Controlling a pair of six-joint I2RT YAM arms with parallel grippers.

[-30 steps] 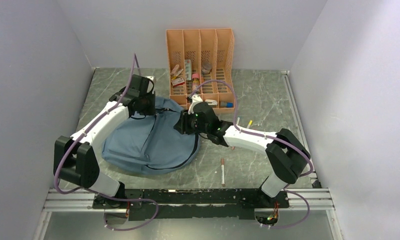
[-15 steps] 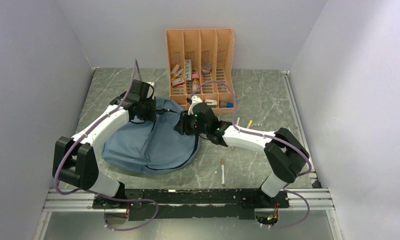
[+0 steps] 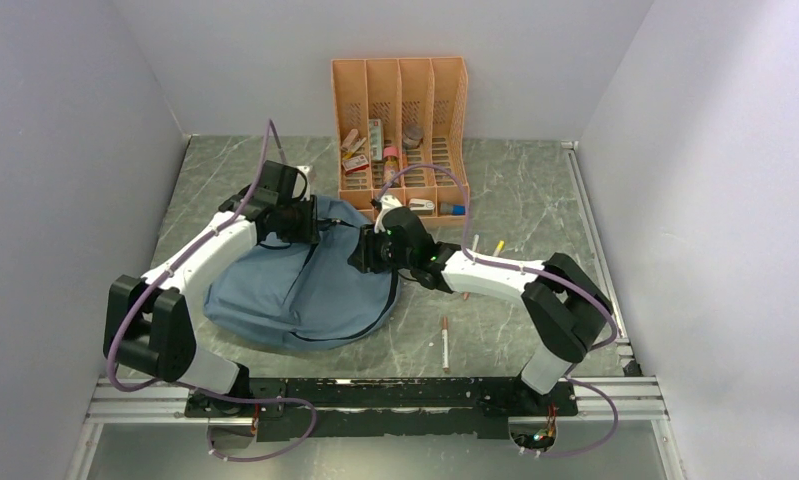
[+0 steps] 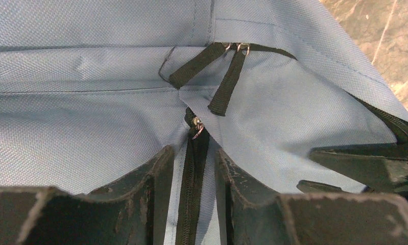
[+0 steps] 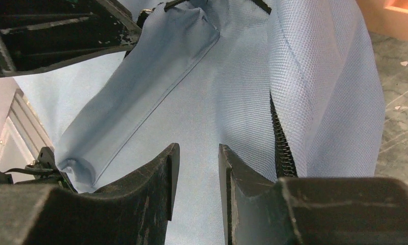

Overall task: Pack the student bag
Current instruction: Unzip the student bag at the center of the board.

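- On the left half of the desk (image 3: pixel 535 200) sits the one student bag (image 3: pixel 275 290), lying flat, dusty blue side up, its top end pointing at the back wall. Biggest thing by far.
- Behind it, against the wall, is one orange file organizer (image 3: pixel 400 90) with four slots. A bunch of small supplies sit in the bottom, too tiny for me to count.
- Two arms are both reaching onto the top end of the bag. The left gripper (image 4: pixel 191 153) has its jaws apart, straddling the black zip (image 4: pixel 190 204) without clamping it. The right gripper (image 5: pixel 196 150) is at the bag's right edge, jaws parted too. Blue fabric shows through the gap, but nothing looks pinched.
- My read: we're at the "get the bag open" step. The zip between the left jaws looks shut, so no packing has happened as far as I can see.
- Next move, I'd guess: the left gripper needs to close on a pull and drag it along the track while the right one steadies the fabric. The pulls are floppy, so the aim has to be tidy.
- I count two black pull tabs (image 4: pixel 224 89) and one small metal slider (image 4: pixel 196 125).
- Loose on the desk: one pen (image 3: pixel 444 343) near the front and two short sticks (image 3: pixel 498 246) past the right forearm.
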